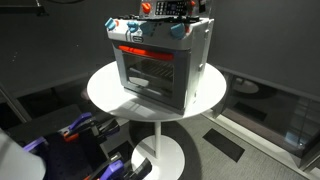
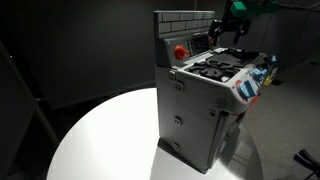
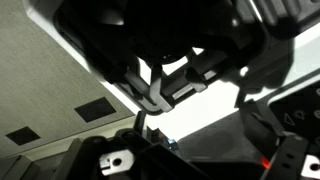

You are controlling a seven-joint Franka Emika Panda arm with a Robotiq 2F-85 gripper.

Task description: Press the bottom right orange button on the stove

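The stove is a small silver-grey box oven with a glass door and an orange-red door handle. It stands on a round white table and shows in both exterior views. Blue-grey knobs and orange-red buttons sit on its front panel. My gripper hangs above the back of the stove top, next to the tiled back panel, apart from the front buttons. Its fingers look spread and hold nothing. In an exterior view it is cut off at the top edge. The wrist view is dark and blurred.
The table stands on a white pedestal base. Dark equipment with blue and orange parts lies on the floor beside it. A red round button sits on the stove's back panel. Dark curtains surround the scene.
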